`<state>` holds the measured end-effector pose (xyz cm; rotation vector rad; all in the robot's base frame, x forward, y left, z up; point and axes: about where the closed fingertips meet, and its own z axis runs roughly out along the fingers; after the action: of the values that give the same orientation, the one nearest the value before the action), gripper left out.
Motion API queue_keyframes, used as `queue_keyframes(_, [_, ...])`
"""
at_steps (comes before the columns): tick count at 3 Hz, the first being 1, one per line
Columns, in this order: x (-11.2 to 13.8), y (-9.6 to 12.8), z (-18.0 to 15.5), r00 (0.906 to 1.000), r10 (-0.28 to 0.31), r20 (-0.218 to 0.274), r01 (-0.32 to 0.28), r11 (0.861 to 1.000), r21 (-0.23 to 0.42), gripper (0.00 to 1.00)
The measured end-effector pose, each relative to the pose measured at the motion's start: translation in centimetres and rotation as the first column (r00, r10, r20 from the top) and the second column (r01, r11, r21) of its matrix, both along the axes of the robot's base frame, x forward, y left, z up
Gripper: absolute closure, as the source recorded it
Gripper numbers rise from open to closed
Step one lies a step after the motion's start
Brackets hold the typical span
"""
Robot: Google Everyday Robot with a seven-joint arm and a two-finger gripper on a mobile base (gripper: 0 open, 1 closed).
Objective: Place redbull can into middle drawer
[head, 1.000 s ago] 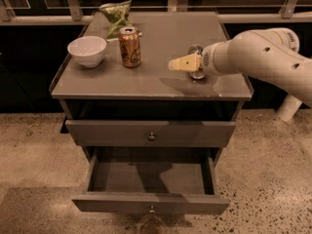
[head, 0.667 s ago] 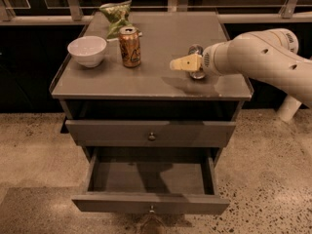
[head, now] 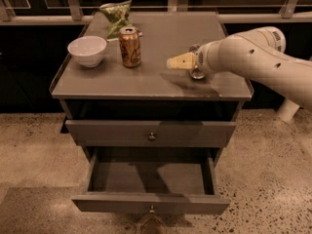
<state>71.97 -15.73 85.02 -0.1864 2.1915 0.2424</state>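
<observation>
Grey middle drawer stands pulled out nearest, its floor open from above. Behind it, at the tabletop's right edge, the gripper covers the redbull can; it is open, not gripping the can. Well left stand an orange can and a bowl, with a bag farthest.

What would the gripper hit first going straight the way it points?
Can't be told for the gripper, which is low over the tabletop. Depth is unclear, so whether it would meet the tabletop or the copper-orange can first, or pass just in front of that can, stays open.
</observation>
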Motion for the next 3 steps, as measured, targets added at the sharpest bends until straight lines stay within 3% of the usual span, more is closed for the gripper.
queue_keyframes(1, [0.9, 0.33, -0.47, 1.0, -0.001, 0.001, 0.001, 1.0, -0.015, 0.0])
queue_keyframes(3, [0.91, 0.33, -0.48, 1.0, -0.001, 0.001, 0.001, 1.0, -0.016, 0.42])
